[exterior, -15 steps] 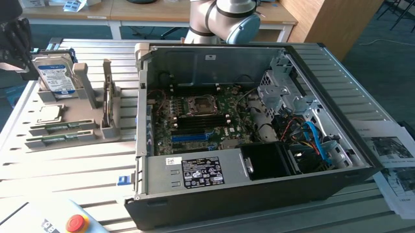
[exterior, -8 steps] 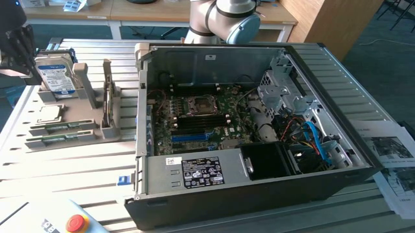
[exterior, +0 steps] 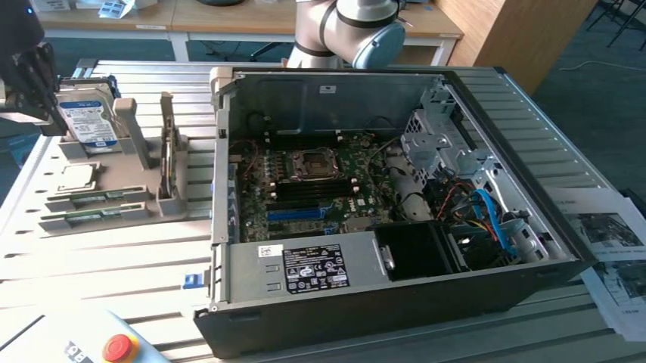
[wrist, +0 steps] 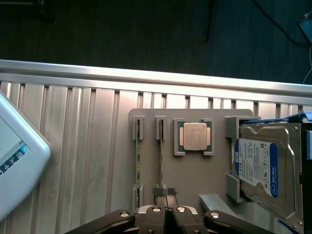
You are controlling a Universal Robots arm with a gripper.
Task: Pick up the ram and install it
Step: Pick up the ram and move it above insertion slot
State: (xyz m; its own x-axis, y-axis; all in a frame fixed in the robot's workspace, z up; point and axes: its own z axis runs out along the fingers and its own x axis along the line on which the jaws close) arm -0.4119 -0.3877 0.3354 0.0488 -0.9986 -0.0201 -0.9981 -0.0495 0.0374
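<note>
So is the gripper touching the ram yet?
Apart. In the exterior view the gripper hangs up by the hard drive, and both ram sticks lie uncovered, nothing on them.

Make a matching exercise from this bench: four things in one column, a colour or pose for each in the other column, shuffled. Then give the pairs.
Things
1. ram
2. processor
3. hard drive
4. button

Descriptions
A. red
B. blue-and-white label
C. green, on edge in slots
D. square, silver, lying flat

Pairs: 1-C, 2-D, 3-B, 4-A
</note>
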